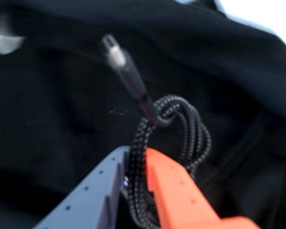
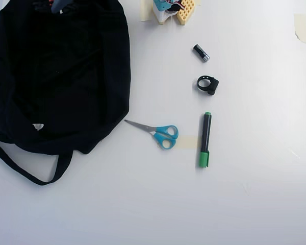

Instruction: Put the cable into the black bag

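Observation:
In the wrist view my gripper (image 1: 136, 152) is shut on the cable (image 1: 193, 124), a braided black cord in a small coil pinched between the grey finger (image 1: 93, 191) and the orange finger (image 1: 174, 186). Its loose end with the plug (image 1: 115, 52) sticks up and to the left. Black fabric of the black bag (image 1: 47, 105) fills the view behind the cable. In the overhead view the black bag (image 2: 61, 81) lies at the left with its straps toward the bottom. Only a sliver of the arm (image 2: 58, 5) shows over the bag's top edge; the cable cannot be made out there.
On the white table right of the bag lie blue-handled scissors (image 2: 160, 133), a green marker (image 2: 205, 139), a black ring clip (image 2: 208, 84) and a short black cylinder (image 2: 201, 52). The arm's base (image 2: 173, 10) stands at the top edge.

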`<state>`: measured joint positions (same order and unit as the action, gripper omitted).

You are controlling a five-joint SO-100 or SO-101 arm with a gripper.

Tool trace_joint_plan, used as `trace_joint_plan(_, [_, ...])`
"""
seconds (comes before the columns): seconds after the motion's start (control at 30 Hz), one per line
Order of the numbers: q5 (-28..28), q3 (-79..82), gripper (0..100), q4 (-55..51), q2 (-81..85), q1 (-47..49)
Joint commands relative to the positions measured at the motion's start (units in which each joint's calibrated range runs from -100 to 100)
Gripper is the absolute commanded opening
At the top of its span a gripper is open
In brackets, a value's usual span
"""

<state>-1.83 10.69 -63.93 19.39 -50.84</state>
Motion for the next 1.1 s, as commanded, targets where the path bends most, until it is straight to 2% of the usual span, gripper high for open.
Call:
trace_joint_plan(0.0, [0.63, -2.16, 2, 6.4, -9.01, -3.16])
trace_joint_plan(0.13, [0.63, -2.07, 2, 12.0, -20.96, -3.83])
trace_joint_plan(0.33, [0.15, -1.17, 4, 11.05, -22.29, -3.31])
trace_joint_plan(0.43, [-0.79, -1.17, 22, 10.96, -21.21, -3.16])
trace_joint_plan(0.53, [-0.79, -2.16, 24, 7.34, -20.96, -1.29])
trace_joint_plan(0.67, [-1.89, -1.35, 24, -3.59, -5.28, 9.11])
trace_joint_plan(0.7, [-3.46, -1.17, 24, -7.99, -0.22, 14.35])
trace_joint_plan(0.8, [-5.35, -1.17, 24, -11.0, 7.75, 31.25])
trace_joint_plan(0.87, [-5.51, -1.35, 15, -10.31, 13.06, 43.07])
trace_joint_plan(0.93, [-5.51, -1.17, 4, -10.23, 16.8, 48.23])
trace_joint_plan(1.0, [-5.51, -1.17, 2, -10.23, 17.05, 53.46])
trace_joint_plan(1.07, [-5.51, -1.08, 2, -11.0, 17.05, 54.06])
